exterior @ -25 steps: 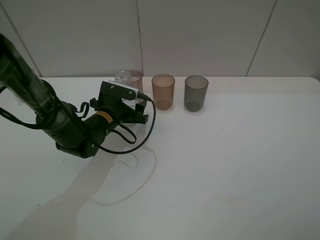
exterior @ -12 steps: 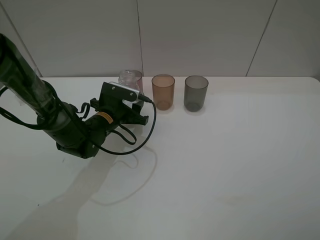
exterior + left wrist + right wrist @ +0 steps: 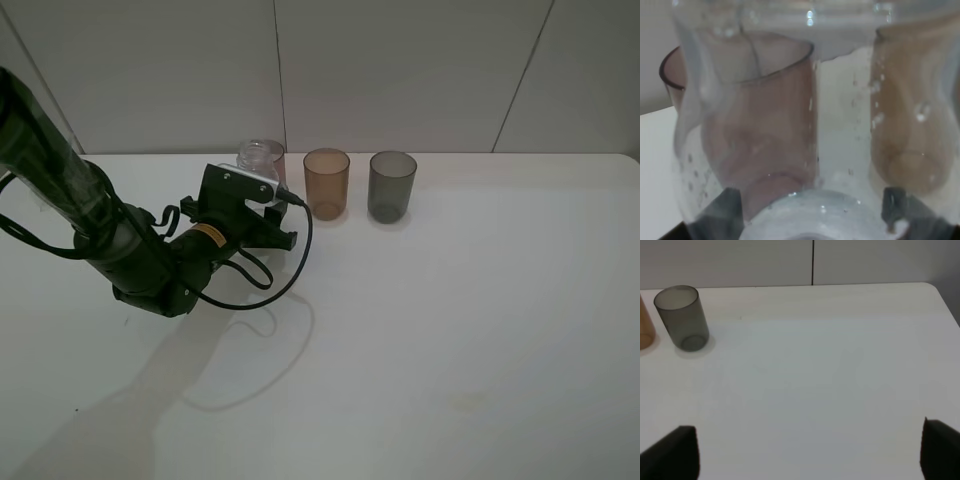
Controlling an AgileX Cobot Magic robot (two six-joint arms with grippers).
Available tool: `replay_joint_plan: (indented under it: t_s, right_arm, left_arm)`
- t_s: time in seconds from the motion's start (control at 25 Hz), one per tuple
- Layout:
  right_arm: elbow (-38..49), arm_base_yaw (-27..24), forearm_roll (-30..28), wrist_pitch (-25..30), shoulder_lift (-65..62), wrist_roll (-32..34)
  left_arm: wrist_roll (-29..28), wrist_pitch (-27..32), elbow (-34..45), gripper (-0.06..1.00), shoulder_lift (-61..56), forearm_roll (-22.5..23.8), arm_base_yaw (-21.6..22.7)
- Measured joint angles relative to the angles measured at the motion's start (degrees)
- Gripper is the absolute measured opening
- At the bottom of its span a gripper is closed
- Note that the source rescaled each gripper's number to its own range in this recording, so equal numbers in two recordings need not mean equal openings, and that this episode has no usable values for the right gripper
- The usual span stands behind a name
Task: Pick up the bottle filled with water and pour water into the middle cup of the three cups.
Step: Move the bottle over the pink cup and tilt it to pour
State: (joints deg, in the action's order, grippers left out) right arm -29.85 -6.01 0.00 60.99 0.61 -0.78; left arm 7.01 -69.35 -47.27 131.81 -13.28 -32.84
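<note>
On the white table point(image 3: 470, 320) our left gripper point(image 3: 258, 208) is clamped on the bottle point(image 3: 840, 150), so next we should lift it upright towards the amber cup point(image 3: 326, 183).

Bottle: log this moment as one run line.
left gripper: shut on bottle | bottle: upright | amber cup: upright, untouched | right gripper: open, empty | pour: not started

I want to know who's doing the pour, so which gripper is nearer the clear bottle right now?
Left. The left gripper is closed around the bottle itself. The right gripper hangs open over the table beyond the grey-green cup, well away from the bottle.
</note>
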Motion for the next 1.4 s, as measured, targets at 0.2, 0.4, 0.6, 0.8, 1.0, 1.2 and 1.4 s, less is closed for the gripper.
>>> replay_joint_plan:
  t_s: [0.2,0.4,0.6,0.8,1.0,1.2,1.4]
  right_arm:
    - [0.00,0.00,0.00,0.00,0.00,0.00]
    - [0.00,0.00,0.00,0.00,0.00,0.00]
    - [0.00,0.00,0.00,0.00,0.00,0.00]
    - [0.00,0.00,0.00,0.00,0.00,0.00]
    - [0.00,0.00,0.00,0.00,0.00,0.00]
    - [0.00,0.00,0.00,0.00,0.00,0.00]
    - [0.00,0.00,0.00,0.00,0.00,0.00]
  left_arm:
    - [1.25,1.65,0.12,0.01,-1.93,0.00,0.00]
    - [8.70,7.33,0.82,0.01,-9.94,-0.06,0.00]
    - [15.79,19.65,1.01,0.01,-17.15,0.13,0.00]
    - [22.43,33.68,0.89,0.01,-23.50,2.90,1.09]
    - [24.32,46.81,-2.13,0.01,-25.63,8.66,2.41]
    - [24.46,65.07,-9.53,0.01,-26.21,15.99,2.92]
    - [23.81,77.68,-16.66,0.01,-26.27,20.35,2.92]
